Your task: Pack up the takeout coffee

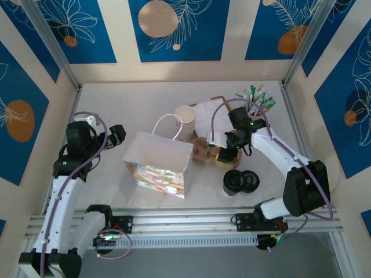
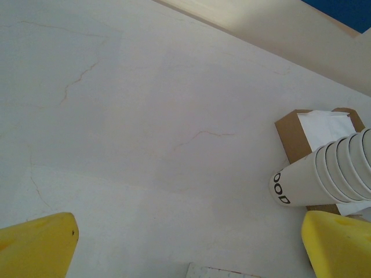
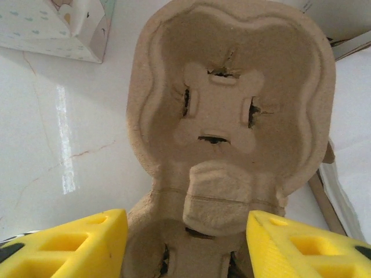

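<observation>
A patterned gift bag (image 1: 157,165) stands mid-counter (image 1: 116,98), with a stack of paper cups (image 1: 185,121) and green-tipped sticks (image 1: 259,97) behind it. The left end effector (image 2: 188,240) gapes wide, empty. The right end effector (image 3: 185,231), half parted, straddles the cardboard carrier (image 3: 232,104); whether it grips is unclear. The takeout coffee (image 1: 233,181), small and black-lidded, stands upright nearer the arm bases, apart from the carrier.

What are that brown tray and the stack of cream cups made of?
The brown tray looks like moulded paper pulp: matte, rough, fibrous, with ragged torn slots. The stacked cups seem thin paper, smooth cream finish with black printed letters; an inner coating cannot be told.
</observation>
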Available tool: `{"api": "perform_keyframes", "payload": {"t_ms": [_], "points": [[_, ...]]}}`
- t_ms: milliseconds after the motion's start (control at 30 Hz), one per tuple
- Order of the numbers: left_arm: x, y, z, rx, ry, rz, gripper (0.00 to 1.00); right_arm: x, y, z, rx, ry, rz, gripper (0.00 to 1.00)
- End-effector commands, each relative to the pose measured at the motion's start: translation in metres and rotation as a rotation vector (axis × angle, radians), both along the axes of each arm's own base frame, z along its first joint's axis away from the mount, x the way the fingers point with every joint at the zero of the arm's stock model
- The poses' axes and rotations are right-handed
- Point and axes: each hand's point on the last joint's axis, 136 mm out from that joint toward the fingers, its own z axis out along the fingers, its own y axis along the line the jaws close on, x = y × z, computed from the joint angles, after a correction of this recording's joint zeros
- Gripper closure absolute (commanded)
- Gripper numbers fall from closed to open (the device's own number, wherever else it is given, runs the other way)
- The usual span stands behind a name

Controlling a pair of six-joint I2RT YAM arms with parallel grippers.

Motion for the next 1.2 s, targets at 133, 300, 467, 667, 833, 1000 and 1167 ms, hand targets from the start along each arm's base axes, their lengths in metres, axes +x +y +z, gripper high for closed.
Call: {"api": "perform_keyframes", "payload": {"t_ms": [133, 300, 467, 667, 833, 1000, 1167], "points": [[-0.001, 0.002, -0.001, -0.003, 0.003, 0.005, 0.01, 0.011, 0.001, 0.0, -0.014, -0.005, -0.015, 0.45], [-0.002, 0.002, -0.002, -0.001, 0.005, 0.005, 0.01, 0.016, 0.0, -0.005, -0.031, 0.008, -0.024, 0.44], [-0.002, 0.002, -0.002, -0.003, 0.007, 0.006, 0.01, 0.019, 0.002, -0.009, -0.045, 0.03, -0.032, 0.45], [-0.002, 0.003, -0.002, 0.002, 0.009, 0.007, 0.01, 0.017, 0.004, -0.012, -0.047, 0.051, -0.028, 0.46], [-0.001, 0.003, -0.004, 0.005, 0.013, 0.007, 0.01, 0.013, 0.007, -0.014, -0.044, 0.062, -0.013, 0.46], [-0.001, 0.003, -0.003, 0.005, 0.012, 0.009, 0.01, 0.013, 0.006, -0.02, -0.061, 0.078, -0.01, 0.48], [-0.001, 0.004, -0.003, 0.01, 0.011, 0.011, 0.01, 0.011, 0.006, -0.022, -0.069, 0.087, -0.007, 0.49]]}}
